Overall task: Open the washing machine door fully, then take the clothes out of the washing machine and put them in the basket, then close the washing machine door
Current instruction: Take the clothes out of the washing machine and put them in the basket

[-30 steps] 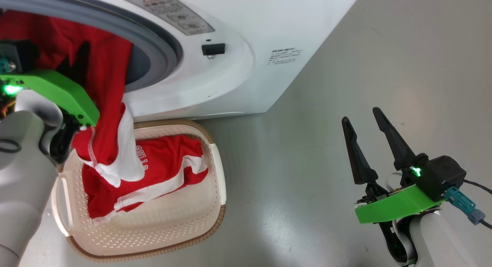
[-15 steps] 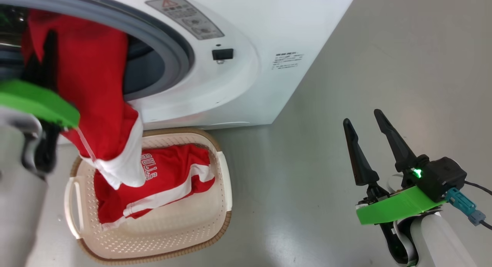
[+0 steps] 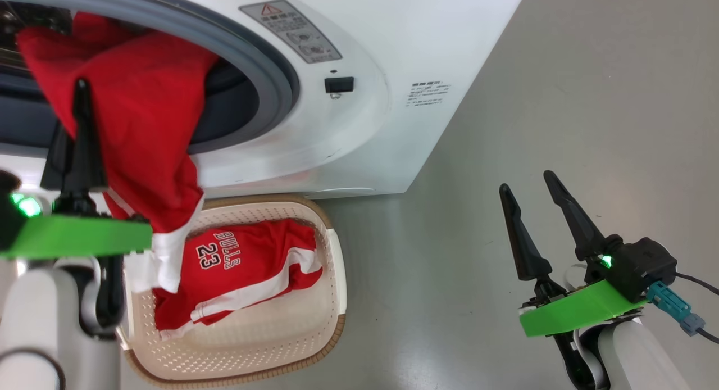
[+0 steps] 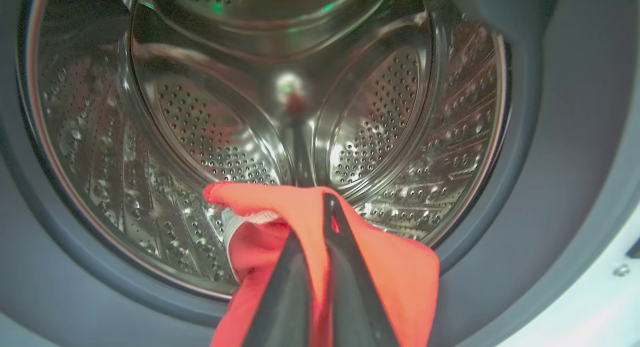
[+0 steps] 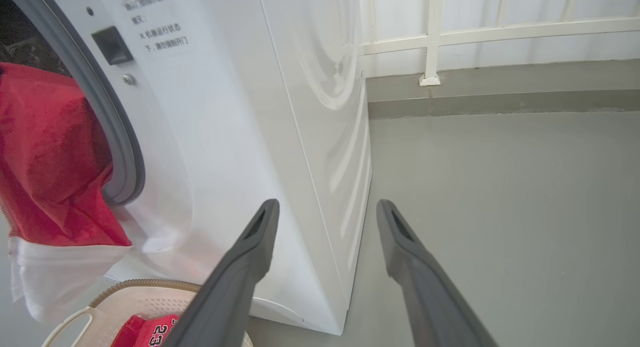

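Spotted the left gripper [image 4: 320, 212] with fingers [image 4: 350, 287] clenched tight on a red-and-white garment [image 3: 140, 126], hanging out of the washing machine [image 3: 393, 36] mouth right above the basket [image 3: 331, 249]. Saw the "BULLS 23" jersey [image 3: 247, 261] lying in that basket already. Found the right gripper [image 3: 527, 181] over the floor [image 3: 561, 98], fingers [image 5: 240, 267] spread wide, holding nothing.

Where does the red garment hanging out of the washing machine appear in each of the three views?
Head view: the red garment is at upper left, hanging out of the washing machine, white hem lowest.
Left wrist view: bottom centre, before the steel drum.
Right wrist view: left edge, white hem below.
Shared landmark: the grey rubber ring round the opening, beside the garment in all three.
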You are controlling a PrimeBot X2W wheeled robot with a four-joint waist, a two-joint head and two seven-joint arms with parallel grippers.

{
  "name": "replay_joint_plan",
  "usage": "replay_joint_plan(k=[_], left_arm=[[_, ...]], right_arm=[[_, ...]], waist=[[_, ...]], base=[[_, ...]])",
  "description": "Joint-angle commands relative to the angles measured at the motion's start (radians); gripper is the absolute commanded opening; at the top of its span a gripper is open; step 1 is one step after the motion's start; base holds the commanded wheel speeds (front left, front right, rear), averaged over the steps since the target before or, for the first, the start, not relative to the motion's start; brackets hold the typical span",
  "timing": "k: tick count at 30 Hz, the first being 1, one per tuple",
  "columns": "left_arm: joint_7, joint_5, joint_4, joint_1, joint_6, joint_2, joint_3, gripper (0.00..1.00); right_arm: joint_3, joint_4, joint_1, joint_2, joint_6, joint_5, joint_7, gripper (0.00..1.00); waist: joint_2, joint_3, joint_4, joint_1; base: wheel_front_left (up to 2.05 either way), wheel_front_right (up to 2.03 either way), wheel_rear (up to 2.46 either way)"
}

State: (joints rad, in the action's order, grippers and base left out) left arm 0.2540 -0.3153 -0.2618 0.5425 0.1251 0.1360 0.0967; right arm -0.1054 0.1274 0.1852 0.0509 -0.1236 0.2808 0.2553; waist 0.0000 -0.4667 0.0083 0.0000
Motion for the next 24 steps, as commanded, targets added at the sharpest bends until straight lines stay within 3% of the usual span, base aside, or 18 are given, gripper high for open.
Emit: replay_joint_plan(k=[1,17,24], left_arm=[[0.008,0.016,0.078,-0.041,0.005,0.019,0.045,0.00],[0.008,0.074,0.483,-0.268,0.005,-0.076,0.132,0.00],[0.008,0.080,0.527,-0.295,0.005,-0.084,0.126,0.00]], right_arm=[[-0.022,-0.021,-0.013,-0.001,-0.007,0.004,0.006,1.00],[-0.014,-0.024,-0.022,-0.001,-0.007,0.008,0.006,1.00],[-0.014,-0.023,-0.023,-0.001,-0.007,0.006,0.006,1.00]], waist=[[0.0000,0.001,-0.002,0.0000],[0.0000,0.003,0.004,0.0000],[0.0000,0.006,0.007,0.0000]], base=[[0.00,0.00,0.00],[0.00,0.00,0.00],[0.00,0.00,0.00]])
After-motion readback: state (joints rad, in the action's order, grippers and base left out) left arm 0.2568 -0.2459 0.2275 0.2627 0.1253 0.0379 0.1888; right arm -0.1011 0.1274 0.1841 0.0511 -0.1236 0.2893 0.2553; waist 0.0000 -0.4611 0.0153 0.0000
